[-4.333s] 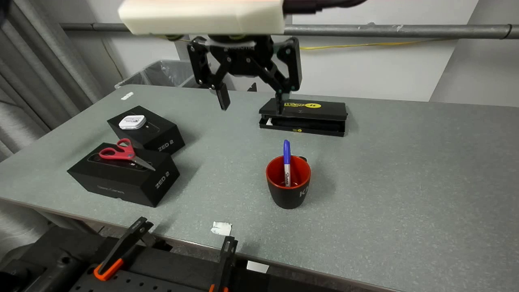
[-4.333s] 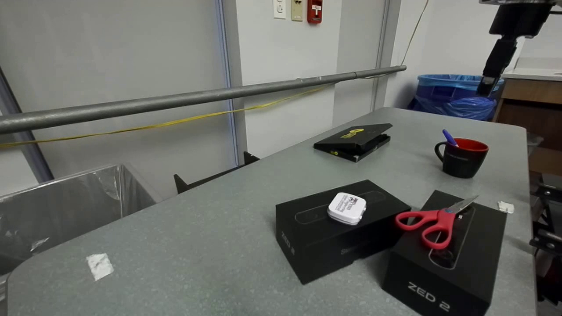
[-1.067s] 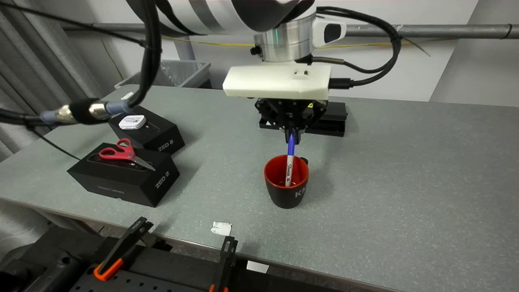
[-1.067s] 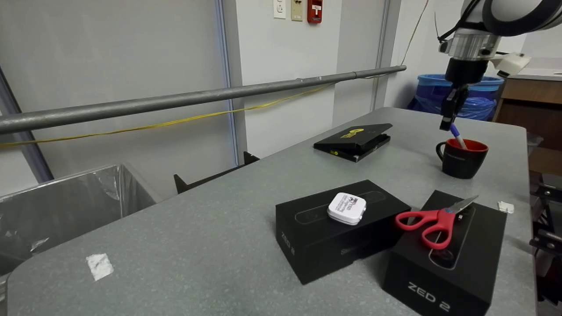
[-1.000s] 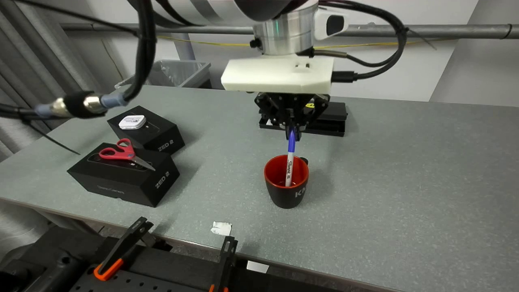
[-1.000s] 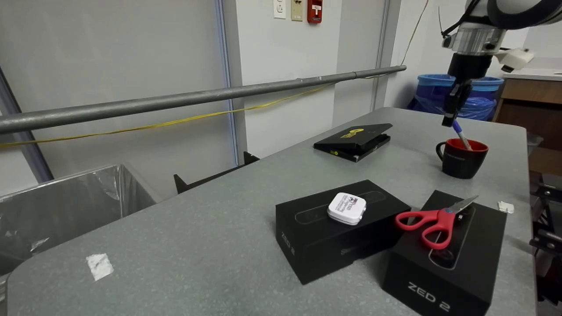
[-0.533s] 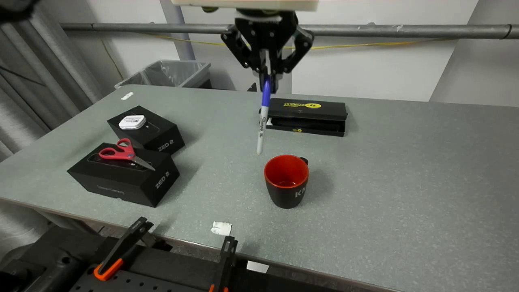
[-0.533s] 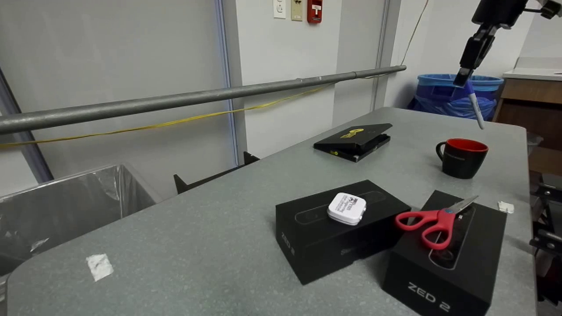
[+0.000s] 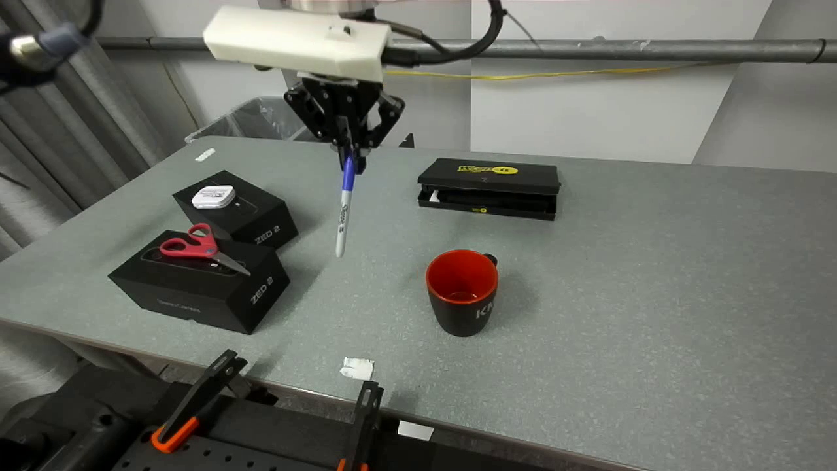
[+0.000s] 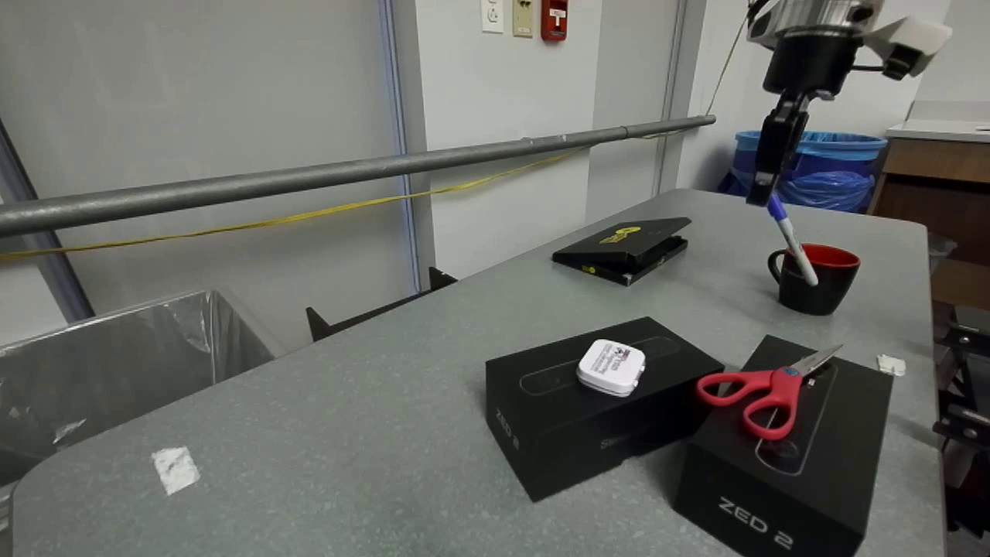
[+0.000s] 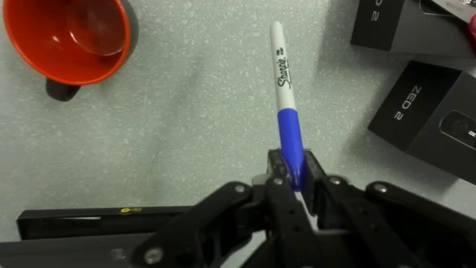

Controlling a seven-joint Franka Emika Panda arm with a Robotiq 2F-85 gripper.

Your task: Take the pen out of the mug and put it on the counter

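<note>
Pen [image 11: 286, 106] hangs slanted, blue end pinched in the hand [image 11: 293, 162]. Lower slowly, tilting it flat onto the counter [image 9: 621, 327] (away from the mug [image 9: 461, 292]) before release.

Mug [image 11: 68, 42], wrist view, ten o'clock: was cut at top. Scissors [image 11: 455, 8], same view, two o'clock: were cropped top and right. Pen [image 10: 794, 249], in an exterior view, three o'clock: upper end was hidden by the gripper [image 10: 762, 193]. White case [image 10: 611, 368], four o'clock: print was illegible.
</note>
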